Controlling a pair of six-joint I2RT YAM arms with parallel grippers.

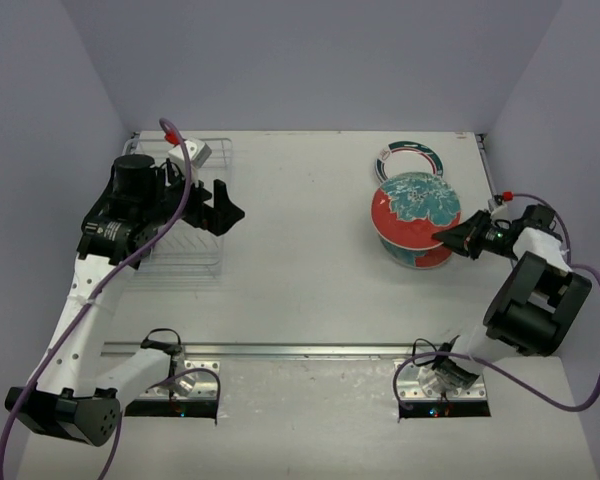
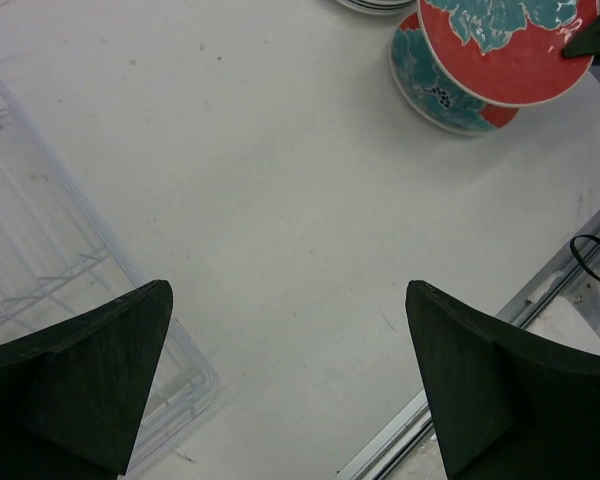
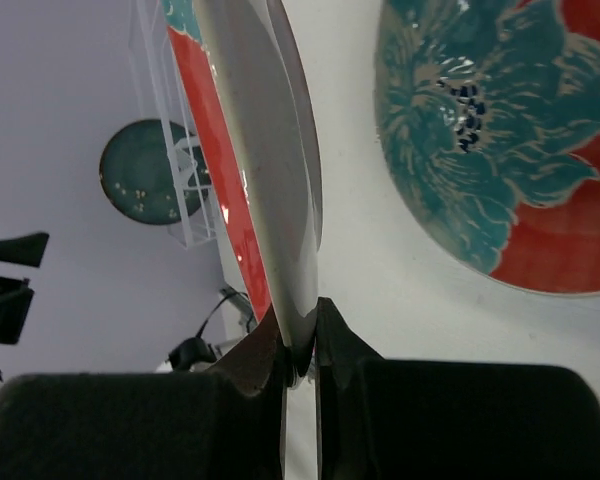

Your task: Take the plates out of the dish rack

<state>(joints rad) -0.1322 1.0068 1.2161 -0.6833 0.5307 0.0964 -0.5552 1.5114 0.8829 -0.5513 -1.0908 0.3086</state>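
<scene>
The dish rack point(image 1: 195, 255) is sitting at the far left of the table point(image 1: 300, 250), close to the left wall. The left gripper point(image 1: 220, 208) is hovering over the rack's right edge, its jaws standing wide apart and gripping nothing. To its right a broad stretch of bare table is lying open between the rack and the plates. Far right, a green-rimmed plate point(image 1: 408, 155) is lying near the back wall. Just in front of it, a red plate with a teal flower point(image 1: 412, 205) is hanging over a second red-and-teal plate point(image 1: 420, 258) lying on the table; whether they are touching I cannot tell. The right gripper point(image 1: 448, 240) is pinching the upper plate's right rim, fingers clamped tight on it, with the table's right edge close behind
</scene>
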